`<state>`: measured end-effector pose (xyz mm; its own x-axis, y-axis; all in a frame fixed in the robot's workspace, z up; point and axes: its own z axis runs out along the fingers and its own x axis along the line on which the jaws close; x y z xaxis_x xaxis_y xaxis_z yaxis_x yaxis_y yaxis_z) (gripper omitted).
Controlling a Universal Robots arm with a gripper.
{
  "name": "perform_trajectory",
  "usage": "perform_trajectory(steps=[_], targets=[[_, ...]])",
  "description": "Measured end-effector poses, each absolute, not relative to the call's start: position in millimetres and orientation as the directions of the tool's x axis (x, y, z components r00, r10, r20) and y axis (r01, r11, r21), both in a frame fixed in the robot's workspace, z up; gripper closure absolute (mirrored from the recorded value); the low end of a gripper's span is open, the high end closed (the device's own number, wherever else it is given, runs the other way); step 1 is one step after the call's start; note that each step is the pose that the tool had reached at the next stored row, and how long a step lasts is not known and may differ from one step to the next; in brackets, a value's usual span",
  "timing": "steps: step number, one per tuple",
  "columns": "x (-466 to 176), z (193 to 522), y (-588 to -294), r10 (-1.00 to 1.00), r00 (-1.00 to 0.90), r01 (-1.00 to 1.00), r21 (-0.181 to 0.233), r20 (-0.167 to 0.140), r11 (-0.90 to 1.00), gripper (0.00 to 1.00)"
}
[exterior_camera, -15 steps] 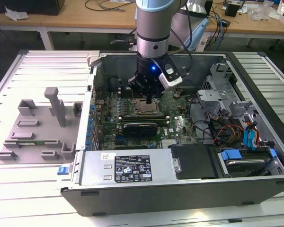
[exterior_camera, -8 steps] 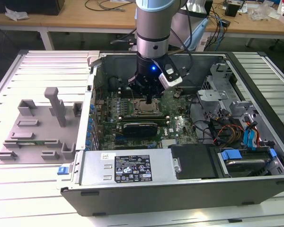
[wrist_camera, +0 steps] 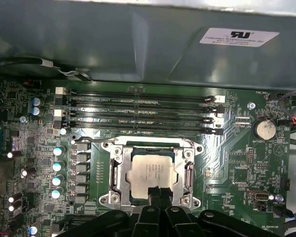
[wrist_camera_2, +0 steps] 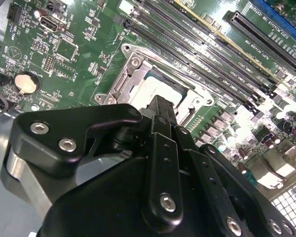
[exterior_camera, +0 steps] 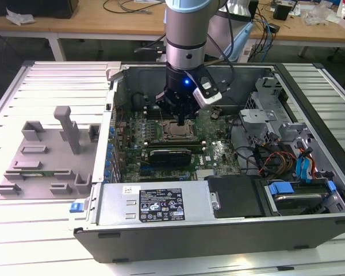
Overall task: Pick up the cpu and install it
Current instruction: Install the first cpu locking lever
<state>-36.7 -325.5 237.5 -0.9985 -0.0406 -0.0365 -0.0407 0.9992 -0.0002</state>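
Cpu (wrist_camera: pixel 152 173), a small flat square chip with a silvery metal top plate, lies flat inside the silver metal socket frame (wrist_camera: pixel 119 170) on the green motherboard (wrist_camera: pixel 227 163); nearest the first wrist view's camera, the black two-finger gripper (wrist_camera: pixel 158 193) stands with its fingertips drawn together, no gap showing between them and nothing held, their ends at the chip's near edge; whether they press on it or hang just above it I cannot tell. In the second wrist view the same closed gripper (wrist_camera_2: pixel 160 103) covers part of the chip (wrist_camera_2: pixel 145 90). By these pictures the pick-up and placing look done, the chip sitting square in its seat; whether the frame is latched down over it cannot be judged. Beyond the socket run the long black memory slots (wrist_camera: pixel 138 106), and behind them the grey metal case wall (wrist_camera: pixel 138 44). In the exterior view the gripper (exterior_camera: pixel 181 119) is inside the open computer case (exterior_camera: pixel 158 154), over the socket.
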Motion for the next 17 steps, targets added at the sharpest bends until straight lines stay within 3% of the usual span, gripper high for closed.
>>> perform_trajectory(steps=[17], targets=[[-36.7, 250.4, -325.5, -0.041, -0.999, -0.041, 0.000, -0.037, 0.999, 0.89]])
